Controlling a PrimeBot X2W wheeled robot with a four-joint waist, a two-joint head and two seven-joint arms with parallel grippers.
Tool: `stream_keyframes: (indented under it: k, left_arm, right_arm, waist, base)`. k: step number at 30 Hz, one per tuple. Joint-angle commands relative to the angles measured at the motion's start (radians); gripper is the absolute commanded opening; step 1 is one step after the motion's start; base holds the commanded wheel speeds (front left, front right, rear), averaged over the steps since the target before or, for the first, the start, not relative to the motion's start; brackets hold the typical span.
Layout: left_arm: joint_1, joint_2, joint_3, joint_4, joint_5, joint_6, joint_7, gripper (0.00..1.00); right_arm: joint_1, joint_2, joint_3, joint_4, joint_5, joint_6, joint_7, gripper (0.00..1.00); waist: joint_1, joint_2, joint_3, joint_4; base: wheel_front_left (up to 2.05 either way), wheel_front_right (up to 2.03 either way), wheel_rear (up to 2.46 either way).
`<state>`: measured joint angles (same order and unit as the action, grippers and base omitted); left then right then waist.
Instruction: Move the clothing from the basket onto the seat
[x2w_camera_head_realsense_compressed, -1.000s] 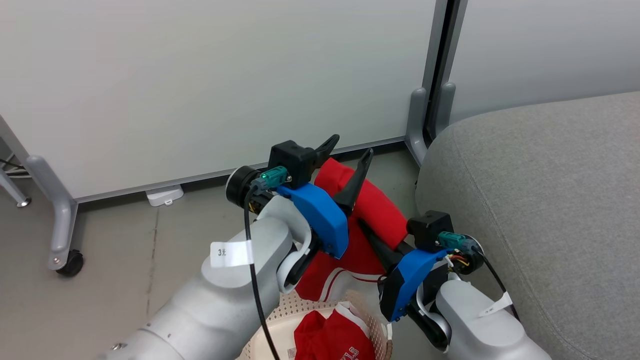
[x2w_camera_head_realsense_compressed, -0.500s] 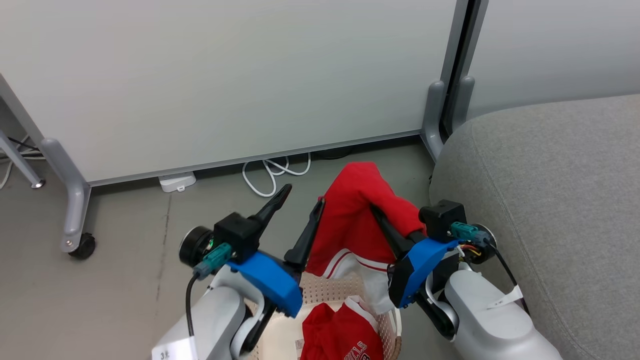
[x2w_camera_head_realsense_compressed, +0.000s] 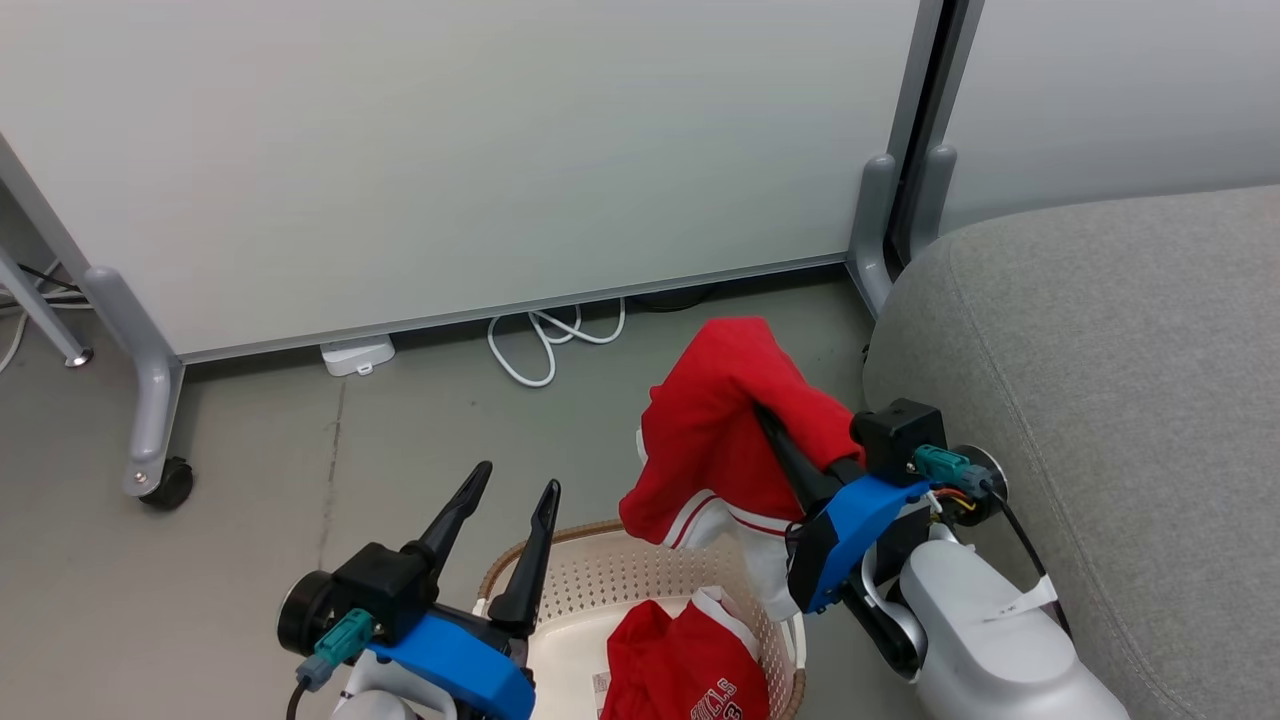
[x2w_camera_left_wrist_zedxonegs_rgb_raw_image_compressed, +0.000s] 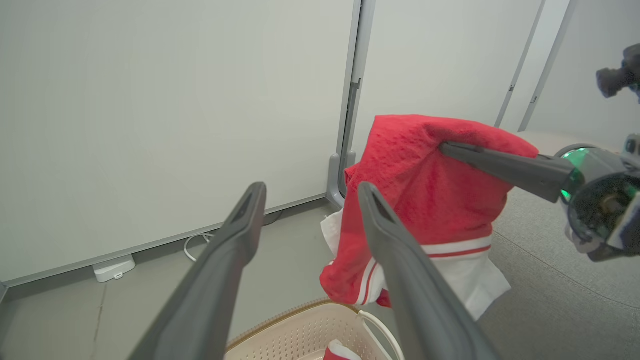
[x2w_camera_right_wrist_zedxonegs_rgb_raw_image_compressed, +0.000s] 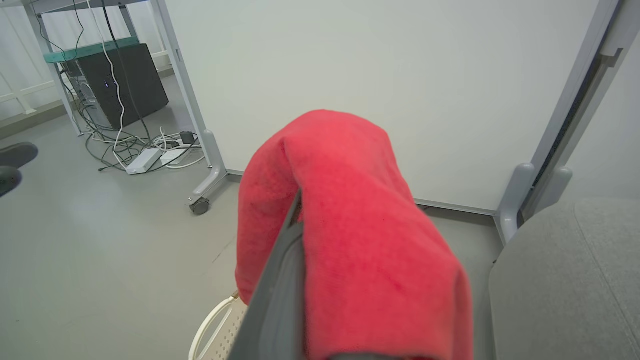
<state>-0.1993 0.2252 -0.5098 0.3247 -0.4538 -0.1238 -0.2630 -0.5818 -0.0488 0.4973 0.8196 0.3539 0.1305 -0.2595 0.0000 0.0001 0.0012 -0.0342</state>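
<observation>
Red garment (x2w_camera_head_realsense_compressed: 668, 668) in basket (x2w_camera_head_realsense_compressed: 640, 578) reads "ULLS"; R gripper (x2w_camera_head_realsense_compressed: 766, 418) grips 2nd garment (x2w_camera_head_realsense_compressed: 715, 415).

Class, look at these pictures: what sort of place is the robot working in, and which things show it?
Probably a lab or office test room staged as a home: pale partition panels on castor feet, a tangle of cables beside a black computer box, and a grey sofa seat.
</observation>
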Motion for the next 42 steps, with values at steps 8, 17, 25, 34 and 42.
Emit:
stream_keyframes:
  k: [8, 17, 25, 34, 42]
  left_arm:
    - [0.029, -0.012, 0.029, -0.021, 0.024, -0.009, -0.003, 1.0]
    - [0.044, 0.001, 0.026, -0.033, 0.017, -0.006, -0.003, 1.0]
    - [0.052, -0.012, 0.038, -0.052, 0.027, -0.006, -0.003, 1.0]
    - [0.037, -0.009, 0.052, -0.068, 0.046, -0.006, -0.003, 1.0]
    - [0.031, 0.0, 0.055, -0.079, 0.058, -0.006, -0.003, 1.0]
  right_arm:
    - [0.031, -0.003, -0.02, -0.015, -0.028, 0.0, 0.006, 0.0]
    - [0.041, -0.003, -0.023, -0.037, -0.038, 0.0, 0.015, 0.0]
    - [0.039, -0.003, -0.052, -0.049, -0.062, 0.0, 0.025, 0.0]
    - [0.04, -0.003, -0.067, -0.075, -0.07, 0.0, 0.03, 0.0]
    - [0.053, -0.003, -0.074, -0.087, -0.064, 0.0, 0.027, 0.0]
  waist:
    - [0.0, -0.0001, -0.002, 0.003]
    - [0.0, -0.0001, -0.001, -0.044]
    - [0.0, -0.0001, 0.017, -0.136]
    - [0.0, -0.0001, 0.05, -0.307]
    - [0.0, -0.0001, 0.072, -0.434]
  base:
    - [0.0, 0.0, 0.0]
    - [0.0, 0.0, 0.0]
    - [0.0, 0.0, 0.0]
    - [0.0, 0.0, 0.0]
    - [0.0, 0.0, 0.0]
